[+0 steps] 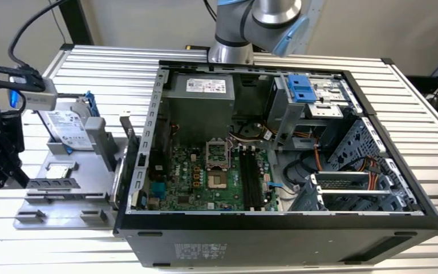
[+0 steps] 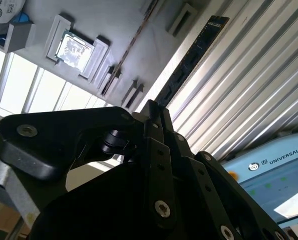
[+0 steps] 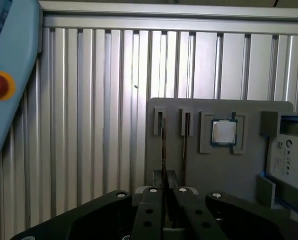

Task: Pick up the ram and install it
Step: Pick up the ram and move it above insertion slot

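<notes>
- gripper (image 3: 164, 194) pinched narrow on ram (image 2: 191, 57), at its end, over tray (image 3: 224, 170), exterior view's left
- ram prob light, stiff, fragile: hold board edges, not chips/contacts

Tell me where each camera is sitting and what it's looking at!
Exterior view: off the arm, high up, looking down at the open computer case and, at the exterior view's left, the grey tray; the arm and gripper show.
First wrist view: rides on the arm, looking past the gripper at the tray's processor.
Second wrist view: rides on the arm, looking past the gripper along the ram.
All three share the tray, processor and gripper.
</notes>
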Robot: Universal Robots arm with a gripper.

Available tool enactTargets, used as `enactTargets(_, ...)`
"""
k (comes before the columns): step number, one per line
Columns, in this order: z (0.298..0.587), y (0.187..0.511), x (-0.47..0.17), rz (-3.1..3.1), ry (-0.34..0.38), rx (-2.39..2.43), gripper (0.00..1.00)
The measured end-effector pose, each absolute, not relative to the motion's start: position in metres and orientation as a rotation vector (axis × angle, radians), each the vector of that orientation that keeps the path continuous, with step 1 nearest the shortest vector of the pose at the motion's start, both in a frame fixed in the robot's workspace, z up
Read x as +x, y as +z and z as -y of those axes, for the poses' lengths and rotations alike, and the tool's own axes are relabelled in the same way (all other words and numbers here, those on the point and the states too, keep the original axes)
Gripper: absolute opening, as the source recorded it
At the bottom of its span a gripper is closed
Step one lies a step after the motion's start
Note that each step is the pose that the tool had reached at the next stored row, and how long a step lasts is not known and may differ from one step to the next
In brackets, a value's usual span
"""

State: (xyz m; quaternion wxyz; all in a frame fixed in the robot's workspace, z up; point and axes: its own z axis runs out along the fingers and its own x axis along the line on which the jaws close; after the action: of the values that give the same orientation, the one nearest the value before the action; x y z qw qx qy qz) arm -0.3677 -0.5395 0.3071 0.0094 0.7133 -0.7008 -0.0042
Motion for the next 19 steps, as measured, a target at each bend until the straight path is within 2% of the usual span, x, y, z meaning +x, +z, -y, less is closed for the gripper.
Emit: enactTargets(19,0.539,0.329,-0.368,2.188,-0.013,2.228,0.00)
